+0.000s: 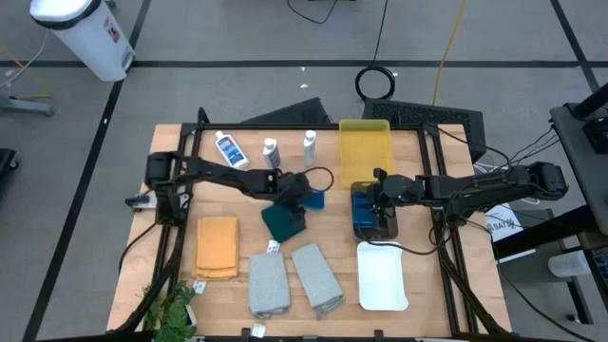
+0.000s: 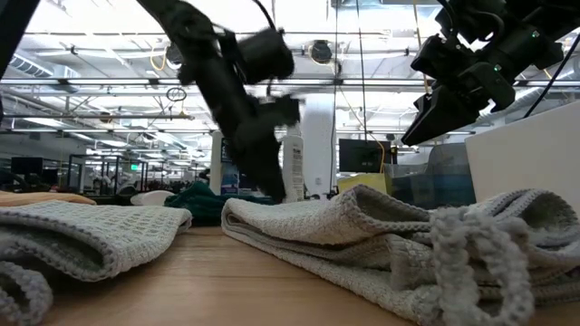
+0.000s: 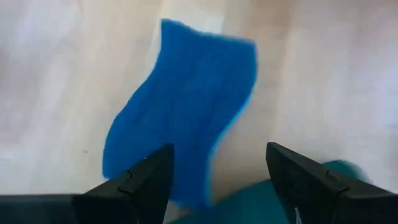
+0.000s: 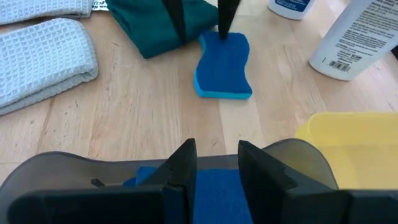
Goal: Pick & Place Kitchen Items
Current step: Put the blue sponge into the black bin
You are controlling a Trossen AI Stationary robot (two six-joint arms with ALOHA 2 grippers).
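Loose blue sponge (image 4: 222, 65): lies flat on the tabletop (image 1: 237, 294) beside the green cloth (image 1: 283, 221), long axis toward the dark grey tray.
Left end effector (image 3: 214, 180): above this sponge, fingers apart, holding nothing.
Dark grey tray (image 4: 81, 171): contains blue sponge, probably several.
Right end effector (image 4: 214, 180): over this tray, fingers narrow; grip unclear.
Yellow tray (image 1: 366, 152): beside it.

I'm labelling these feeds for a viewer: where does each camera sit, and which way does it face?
High: overhead, straight down; both arms over the table.
Low: table height, level across a grey towel; arms descend from above.
Left wrist: down past the open left claw at a blue sponge.
Right wrist: past the right claw over the dark grey tray.
Shared: both wrist views show that loose sponge.
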